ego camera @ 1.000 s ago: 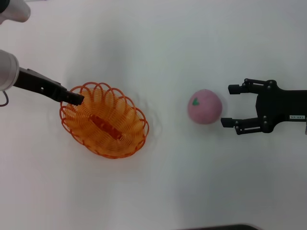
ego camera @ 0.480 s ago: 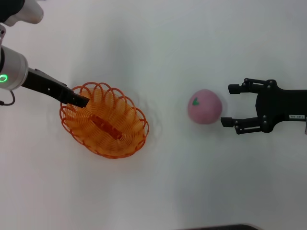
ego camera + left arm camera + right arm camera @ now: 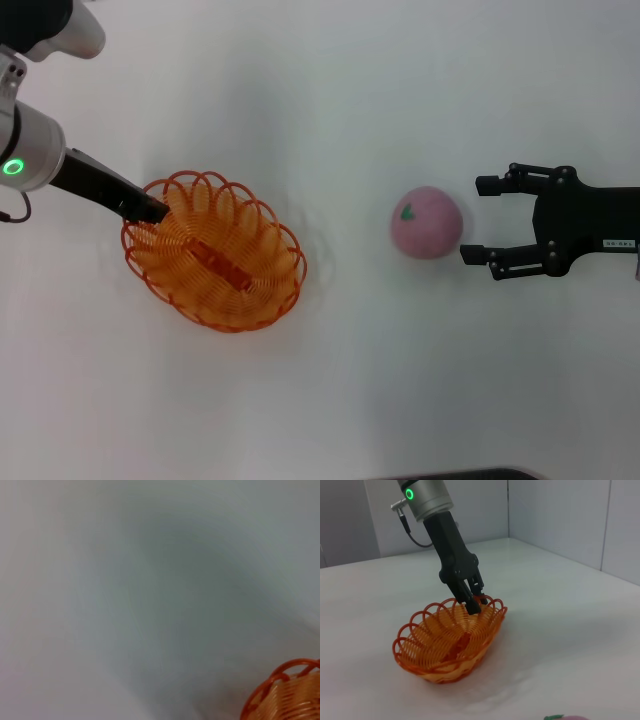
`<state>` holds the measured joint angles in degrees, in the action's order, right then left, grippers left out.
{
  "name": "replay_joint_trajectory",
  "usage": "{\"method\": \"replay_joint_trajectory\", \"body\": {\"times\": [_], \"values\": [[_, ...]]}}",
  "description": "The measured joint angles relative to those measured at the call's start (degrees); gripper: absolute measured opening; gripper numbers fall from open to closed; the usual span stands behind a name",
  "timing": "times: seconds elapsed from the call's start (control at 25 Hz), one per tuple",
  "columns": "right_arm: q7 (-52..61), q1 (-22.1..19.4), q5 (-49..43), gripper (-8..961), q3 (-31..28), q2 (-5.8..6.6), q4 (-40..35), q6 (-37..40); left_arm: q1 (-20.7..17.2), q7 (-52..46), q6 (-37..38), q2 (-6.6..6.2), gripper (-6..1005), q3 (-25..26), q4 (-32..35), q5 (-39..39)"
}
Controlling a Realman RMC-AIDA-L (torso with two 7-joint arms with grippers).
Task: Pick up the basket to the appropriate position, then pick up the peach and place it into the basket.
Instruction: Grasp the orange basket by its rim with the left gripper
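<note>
left gripper (image 3: 155,208) closing on scalloped rim of oval orange wire-loop plastic basket (image 3: 215,265) | round pale-pink peach (image 3: 427,222) well right of basket | right gripper (image 3: 482,220) spread wide, empty, just beside peach

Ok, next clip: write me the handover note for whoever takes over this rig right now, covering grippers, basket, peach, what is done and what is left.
Left gripper: closing on the scalloped rim of the basket at its far-left end, one finger inside the rim and one outside.
Right gripper: open, low over the table, beside the peach on its right, not touching it.
Basket: orange, empty, on the table on the left side.
Peach: on the table right of centre, well apart from the basket.
Done: nothing yet; left grip on the basket is still closing.
Left: move the basket to its position, then grasp the peach and put it in the basket.
</note>
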<state>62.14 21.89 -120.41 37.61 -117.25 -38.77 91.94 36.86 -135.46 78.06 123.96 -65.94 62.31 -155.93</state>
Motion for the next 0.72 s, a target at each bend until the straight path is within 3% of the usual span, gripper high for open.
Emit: {"method": "replay_joint_trajectory", "body": {"times": [0.12,0.32,0.56,0.72], "values": [[0.0,0.0,0.0,924,0.0,0.0,0.0,-0.05,0.17,-0.6,-0.01,-0.01,400,-0.02,0.0,-0.02],[0.0,0.0,0.0,925,-0.03,0.0,0.0,-0.12,0.25,-1.19,0.54,-0.04,195,-0.04,0.0,-0.03],[0.0,0.06,0.0,925,-0.04,0.0,0.0,-0.04,1.01,-4.68,3.0,-0.28,115,1.39,-0.03,-0.03],[0.0,0.08,0.0,924,-0.13,0.0,0.01,0.04,3.0,-5.53,7.13,-0.45,114,8.35,-1.55,0.31]]}}
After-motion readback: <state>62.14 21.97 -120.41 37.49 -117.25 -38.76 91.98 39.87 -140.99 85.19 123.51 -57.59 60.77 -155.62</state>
